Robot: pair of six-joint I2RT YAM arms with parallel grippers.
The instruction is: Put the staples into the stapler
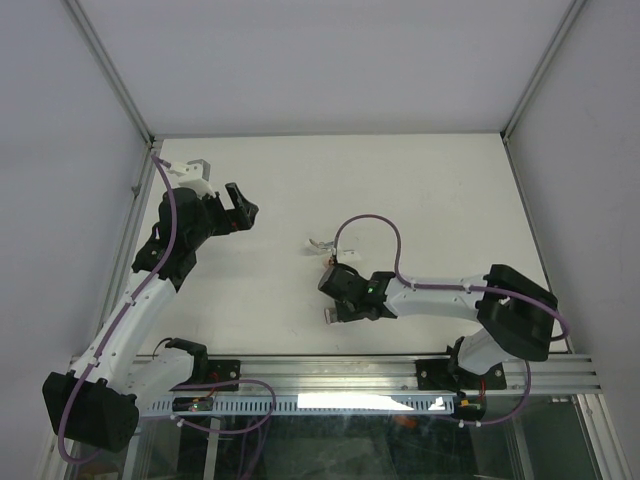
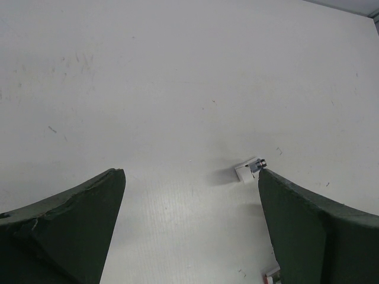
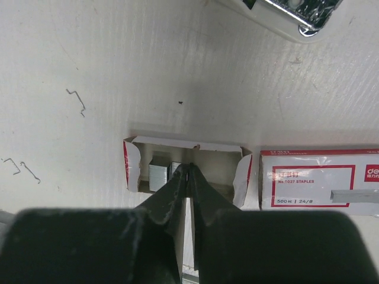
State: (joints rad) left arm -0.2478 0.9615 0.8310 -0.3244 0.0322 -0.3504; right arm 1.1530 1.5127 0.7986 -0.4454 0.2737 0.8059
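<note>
Pale grey walls point(image 1: 300, 60) all round, metal posts point(image 1: 110, 70) in the corners, and a white matte table point(image 1: 420, 190) filling the floor of this booth. Up close the surface shows a fine grain, faint scuffs and dark specks. A metal rail point(image 1: 350, 372) runs along the near edge, well nearer than the stapler point(image 1: 321, 243).

The left arm point(image 1: 140, 290) reaches up the left side, and the left gripper point(image 1: 242, 205) hovers well left of the stapler, jaws spread wide with nothing between them. The right arm point(image 1: 440, 295) comes in from the right, with a purple cable point(image 1: 372, 222) looping over it just right of the stapler.

The right gripper point(image 3: 188, 170) is down just on the stapler's near side, jaws drawn almost together with only a slit left.

The red-and-white sleeve point(image 3: 323, 186) lies flat near the stapler, label up. The tray point(image 3: 185, 145) sits apart from the stapler, flaps open. The staples point(image 3: 159, 176) are in that tray, with the fingertips point(image 3: 177, 180) against their right edge. I can't tell whether a strip is actually pinched.

Loose staples point(image 3: 77, 100) lie bent on the table, farther from the stapler than the tray.
</note>
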